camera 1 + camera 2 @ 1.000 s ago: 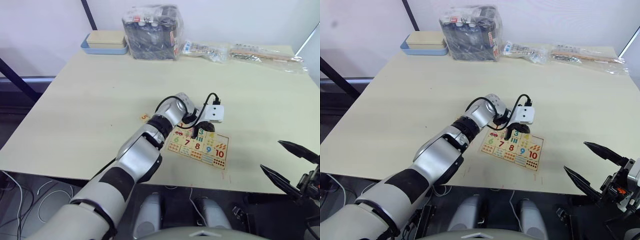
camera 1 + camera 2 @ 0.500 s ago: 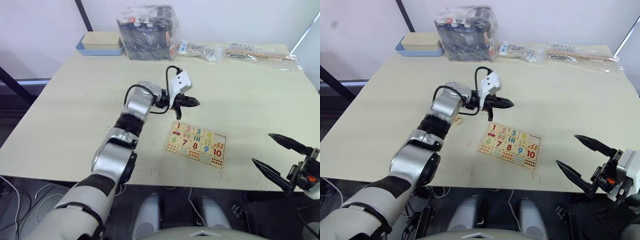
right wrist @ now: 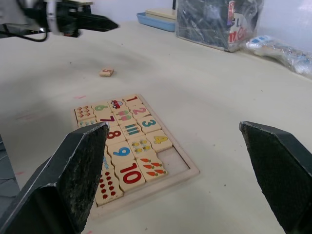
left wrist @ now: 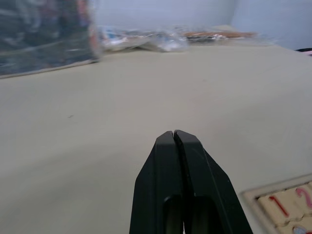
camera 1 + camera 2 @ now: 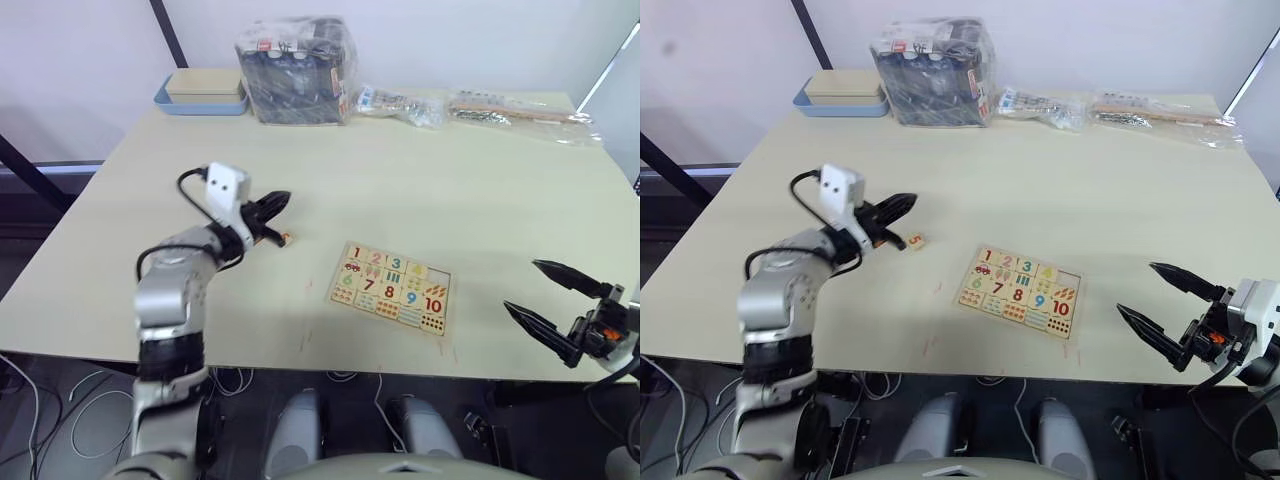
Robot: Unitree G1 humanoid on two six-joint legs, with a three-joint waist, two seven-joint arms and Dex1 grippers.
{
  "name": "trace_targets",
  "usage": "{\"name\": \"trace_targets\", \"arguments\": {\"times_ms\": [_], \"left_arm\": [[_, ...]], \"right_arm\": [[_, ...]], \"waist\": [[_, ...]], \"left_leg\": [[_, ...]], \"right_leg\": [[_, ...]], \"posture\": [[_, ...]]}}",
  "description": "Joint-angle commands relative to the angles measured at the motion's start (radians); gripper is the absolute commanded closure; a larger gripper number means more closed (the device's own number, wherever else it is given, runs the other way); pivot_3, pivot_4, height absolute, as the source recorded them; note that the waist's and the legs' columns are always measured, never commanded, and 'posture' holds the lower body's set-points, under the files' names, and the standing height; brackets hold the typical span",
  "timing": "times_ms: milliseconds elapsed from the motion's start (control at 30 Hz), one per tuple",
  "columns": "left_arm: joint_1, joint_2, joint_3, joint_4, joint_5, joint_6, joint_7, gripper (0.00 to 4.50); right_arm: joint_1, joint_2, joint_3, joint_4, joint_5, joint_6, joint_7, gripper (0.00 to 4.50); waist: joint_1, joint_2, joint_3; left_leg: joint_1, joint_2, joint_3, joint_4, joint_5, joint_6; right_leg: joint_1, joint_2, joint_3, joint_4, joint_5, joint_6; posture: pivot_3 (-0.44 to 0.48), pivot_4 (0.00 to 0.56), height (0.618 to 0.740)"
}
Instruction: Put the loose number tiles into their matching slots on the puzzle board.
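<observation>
The puzzle board (image 5: 392,287) lies flat near the table's front, right of centre. Digits 1 to 4 sit in its far row, and the slot (image 3: 171,159) beside the 4 is bare. One loose number tile (image 5: 286,238), a red 5, rests on the table left of the board. My left gripper (image 5: 284,199) is shut with nothing in it. It hovers just left of and beyond that tile, pointing right. My right gripper (image 5: 522,286) stands open off the table's front right corner, its fingers aimed toward the board.
A blue-rimmed tray (image 5: 205,90) sits at the far left edge of the table. Next to it is a plastic-wrapped dark pack (image 5: 295,55), and clear bags (image 5: 515,107) run along the far right edge.
My left arm has swung away from the board, to the left past the 5 tile, with its fingers shut. The right gripper stays open at the front right.
</observation>
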Motion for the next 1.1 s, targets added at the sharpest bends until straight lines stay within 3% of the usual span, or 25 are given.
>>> {"name": "trace_targets", "arguments": {"times_ms": [33, 333, 500, 633, 733, 867, 1100], "left_arm": [[0.113, 0.031, 0.067, -0.144, -0.068, 0.003, 0.022, 4.45], [0.427, 0.102, 0.199, -0.224, -0.191, -0.050, -0.014, 4.45], [0.496, 0.144, 0.206, -0.215, -0.227, -0.060, -0.028, 4.45], [0.557, 0.183, 0.200, -0.179, -0.238, -0.102, -0.077, 2.86], [0.569, 0.202, 0.197, -0.157, -0.250, -0.120, -0.094, 1.31], [0.568, 0.218, 0.182, -0.125, -0.254, -0.141, -0.105, 0.05], [0.511, 0.258, 0.145, -0.113, -0.276, -0.123, -0.122, 0.01]], "right_arm": [[0.004, -0.020, -0.030, 0.015, 0.001, -0.008, 0.019, 0.00], [0.023, -0.039, -0.083, 0.066, 0.016, 0.009, 0.031, 0.00], [0.120, -0.035, -0.119, 0.038, 0.006, 0.012, 0.049, 0.00], [0.186, -0.010, -0.133, 0.019, 0.004, 0.000, 0.042, 0.00], [0.220, 0.008, -0.141, 0.010, 0.003, -0.010, 0.040, 0.00], [0.236, 0.022, -0.147, 0.003, 0.002, -0.020, 0.036, 0.00], [0.228, 0.021, -0.149, -0.003, 0.012, -0.030, 0.053, 0.00]], "waist": [[-0.003, 0.000, 0.000], [-0.001, 0.000, -0.001], [0.003, -0.001, -0.001], [-0.003, -0.002, -0.003], [-0.004, -0.002, -0.003], [-0.003, -0.002, -0.003], [0.001, -0.003, -0.003]], "left_leg": [[0.001, 0.001, 0.001, 0.000, 0.000, 0.000], [0.001, 0.003, 0.007, -0.004, 0.000, 0.000], [0.001, 0.004, 0.006, -0.007, 0.000, 0.000], [0.001, 0.004, 0.007, -0.011, -0.001, -0.001], [0.001, 0.005, 0.009, -0.013, -0.001, -0.001], [0.001, 0.005, 0.009, -0.013, -0.003, -0.005], [0.001, 0.006, 0.013, -0.013, -0.003, -0.005]], "right_leg": [[0.000, -0.001, 0.001, 0.000, 0.000, 0.000], [-0.004, -0.005, 0.000, 0.000, 0.000, -0.001], [-0.006, -0.006, -0.002, -0.001, -0.002, -0.003], [-0.007, -0.012, -0.003, -0.002, -0.003, -0.005], [-0.010, -0.014, -0.007, -0.002, -0.003, -0.005], [-0.010, -0.016, -0.009, -0.002, -0.003, -0.006], [-0.011, -0.028, -0.031, -0.001, -0.003, -0.006]], "posture": [[0.000, 0.150, 0.740], [0.000, 0.150, 0.740], [0.000, 0.150, 0.740], [0.000, 0.150, 0.740], [0.000, 0.150, 0.740], [0.000, 0.150, 0.740], [0.000, 0.150, 0.740]]}}
